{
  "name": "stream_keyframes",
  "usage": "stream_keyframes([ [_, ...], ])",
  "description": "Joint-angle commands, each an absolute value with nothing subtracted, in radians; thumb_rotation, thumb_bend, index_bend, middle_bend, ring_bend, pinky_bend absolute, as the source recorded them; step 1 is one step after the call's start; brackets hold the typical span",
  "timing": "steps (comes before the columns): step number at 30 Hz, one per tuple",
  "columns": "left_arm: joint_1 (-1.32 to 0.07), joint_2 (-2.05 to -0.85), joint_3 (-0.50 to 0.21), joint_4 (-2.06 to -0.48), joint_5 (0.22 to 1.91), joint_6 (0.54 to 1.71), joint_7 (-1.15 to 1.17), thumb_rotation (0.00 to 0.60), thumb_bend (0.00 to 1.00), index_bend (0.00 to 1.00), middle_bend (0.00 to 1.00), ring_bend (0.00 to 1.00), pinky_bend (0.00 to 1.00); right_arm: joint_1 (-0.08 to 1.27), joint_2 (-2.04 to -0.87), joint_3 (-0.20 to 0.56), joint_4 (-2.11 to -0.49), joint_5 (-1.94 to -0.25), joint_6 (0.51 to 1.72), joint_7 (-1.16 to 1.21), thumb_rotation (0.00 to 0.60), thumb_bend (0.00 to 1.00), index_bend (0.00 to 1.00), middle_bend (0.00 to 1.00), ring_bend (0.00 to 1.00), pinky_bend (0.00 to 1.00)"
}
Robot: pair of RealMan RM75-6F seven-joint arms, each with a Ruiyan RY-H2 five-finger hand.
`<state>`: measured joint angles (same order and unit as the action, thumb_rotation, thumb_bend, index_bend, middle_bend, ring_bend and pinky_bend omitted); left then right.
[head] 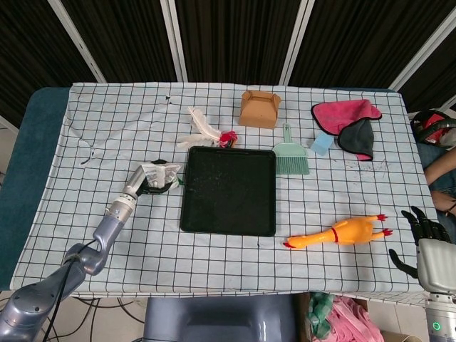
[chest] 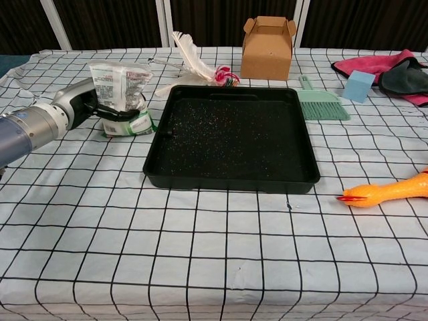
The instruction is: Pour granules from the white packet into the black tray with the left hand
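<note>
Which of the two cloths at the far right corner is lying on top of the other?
The dark cloth lies on top. It overlaps the lower right part of the pink cloth, which spreads out beneath it, just right of the blue block.

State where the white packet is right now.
In both views the white packet stands on the table just left of the black tray, gripped by the left hand.

Nothing was really readable; the white packet (chest: pixel 120 93) at upper left had print, way too blurry.
</note>
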<state>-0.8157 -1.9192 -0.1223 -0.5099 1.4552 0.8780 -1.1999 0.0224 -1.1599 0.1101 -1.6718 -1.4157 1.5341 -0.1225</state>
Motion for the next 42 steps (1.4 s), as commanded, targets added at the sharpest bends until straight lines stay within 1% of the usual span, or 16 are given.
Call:
stream_keyframes([
  [1,-0.816,-1.922,-0.123,-0.500,1.455,0.882,-1.184,0.600,0.48,0.42,0.46,0.41,0.54,0.022,-1.160,0.110,-1.672,-1.414,1.534,-0.121,0.600,0.21,0.15,0.08,0.17,0.17],
  [4,-0.818,-1.928,-0.128,-0.486,1.449,0.883,-1.155,0.600,0.54,0.45,0.50,0.46,0.60,0.021,-1.159,0.111,-1.674,-1.413,1.535,-0.118,0.600,0.22,0.15,0.08,0.17,0.17],
  [5,-0.816,-1.930,-0.129,-0.483,1.447,0.883,-1.146,0.600,0.55,0.45,0.50,0.46,0.60,0.021,-1.158,0.111,-1.674,-1.413,1.535,-0.118,0.600,0.22,0.15,0.08,0.17,0.17],
  [9,-0.817,-1.929,-0.134,-0.487,1.443,0.891,-1.127,0.600,0.55,0.45,0.50,0.46,0.60,0.021,-1.158,0.111,-1.676,-1.413,1.534,-0.117,0.600,0.22,0.15,0.08,0.17,0.17],
  [13,-0.824,-1.909,-0.148,-0.517,1.444,0.925,-1.118,0.600,0.55,0.46,0.50,0.47,0.61,0.021,-1.158,0.111,-1.678,-1.411,1.534,-0.116,0.600,0.22,0.15,0.08,0.17,0.17],
  [16,-0.837,-1.874,-0.158,-0.558,1.453,0.963,-1.090,0.600,0.56,0.47,0.52,0.49,0.63,0.020,-1.156,0.111,-1.680,-1.409,1.533,-0.114,0.600,0.23,0.15,0.08,0.17,0.17],
  [20,-0.859,-1.791,-0.156,-0.651,1.484,1.002,-0.999,0.600,0.59,0.48,0.55,0.51,0.64,0.018,-1.155,0.111,-1.683,-1.408,1.535,-0.109,0.600,0.23,0.15,0.08,0.17,0.17],
  [23,-0.885,-1.709,-0.151,-0.752,1.509,0.996,-0.897,0.600,0.59,0.49,0.55,0.51,0.64,0.017,-1.154,0.113,-1.685,-1.406,1.537,-0.106,0.600,0.23,0.15,0.08,0.17,0.17],
  [26,-0.921,-1.616,-0.149,-0.874,1.521,0.948,-0.767,0.600,0.59,0.49,0.55,0.51,0.64,0.016,-1.154,0.115,-1.687,-1.402,1.538,-0.102,0.600,0.23,0.16,0.08,0.17,0.17],
  [27,-0.940,-1.573,-0.156,-0.938,1.515,0.912,-0.700,0.600,0.59,0.49,0.55,0.51,0.64,0.016,-1.153,0.116,-1.687,-1.401,1.538,-0.100,0.600,0.23,0.16,0.08,0.17,0.17],
  [32,-1.016,-1.446,-0.193,-1.135,1.455,0.761,-0.466,0.600,0.59,0.50,0.56,0.51,0.64,0.014,-1.152,0.119,-1.687,-1.391,1.538,-0.092,0.600,0.23,0.16,0.08,0.17,0.17],
  [35,-1.040,-1.417,-0.227,-1.211,1.382,0.705,-0.375,0.600,0.59,0.52,0.57,0.51,0.64,0.014,-1.151,0.121,-1.686,-1.387,1.535,-0.086,0.600,0.23,0.16,0.08,0.17,0.17],
  [37,-1.054,-1.415,-0.252,-1.250,1.320,0.660,-0.370,0.600,0.59,0.53,0.57,0.51,0.64,0.015,-1.150,0.120,-1.685,-1.386,1.531,-0.086,0.600,0.23,0.16,0.08,0.17,0.17],
  [40,-1.081,-1.418,-0.275,-1.264,1.263,0.604,-0.368,0.600,0.59,0.53,0.57,0.51,0.64,0.016,-1.150,0.121,-1.684,-1.385,1.529,-0.083,0.600,0.23,0.16,0.08,0.17,0.17],
  [42,-1.099,-1.425,-0.277,-1.253,1.248,0.580,-0.349,0.600,0.59,0.53,0.57,0.51,0.64,0.015,-1.149,0.122,-1.684,-1.384,1.532,-0.082,0.600,0.23,0.16,0.08,0.17,0.17],
])
